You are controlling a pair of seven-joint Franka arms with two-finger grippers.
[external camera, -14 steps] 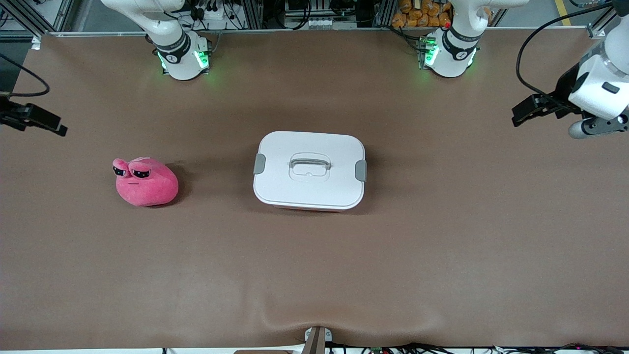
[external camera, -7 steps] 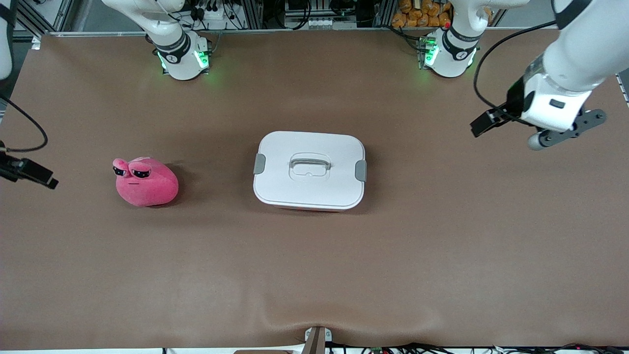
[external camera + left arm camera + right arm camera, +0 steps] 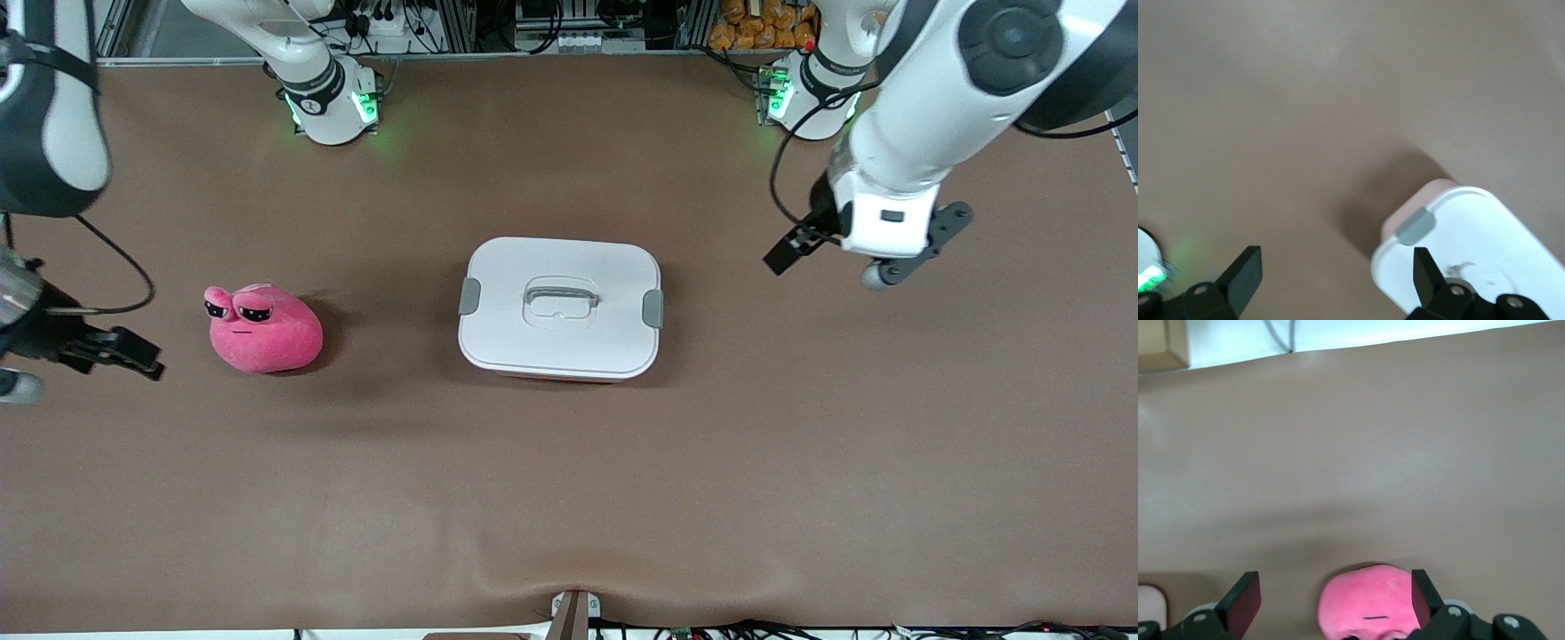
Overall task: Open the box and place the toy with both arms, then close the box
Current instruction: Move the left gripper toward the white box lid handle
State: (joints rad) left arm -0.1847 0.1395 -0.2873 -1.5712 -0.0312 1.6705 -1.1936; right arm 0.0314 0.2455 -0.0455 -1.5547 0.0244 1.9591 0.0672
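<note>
Left claw, front view: released and empty, in the air over bare counter at the left arm's end, beside the box and apart from it.
Right claw, front view: released and empty, over the counter at the right arm's end, just beside the toy, not touching it.
Box, front view: at mid-counter, white lid on, a grey clip at the end toward the left arm and a second clip at the end toward the right arm; recessed handle in the lid centre. Judgement: still shut, so opening is not yet done.
Toy, front view: lies on the counter between the box and the right claw, well apart from the box, eyes facing the right arm's end.
Placement, judgement: each arm appears assigned the item at its own end, which suits a two-arm job.

Left claw, left wrist view: fingers spread wide, nothing between them.
Box, left wrist view: one rounded corner and one grey clip show past the claw. Judgement: the claw is lined up toward that clip end.

Right claw, right wrist view: fingers spread wide, nothing gripped.
Toy, right wrist view: pink body shows between the fingers, lower down on the counter, untouched. Judgement: aligned for a pick once the lid is off.
Risk, judgement: the plush is soft and may deform or slip under a shallow pinch.
</note>
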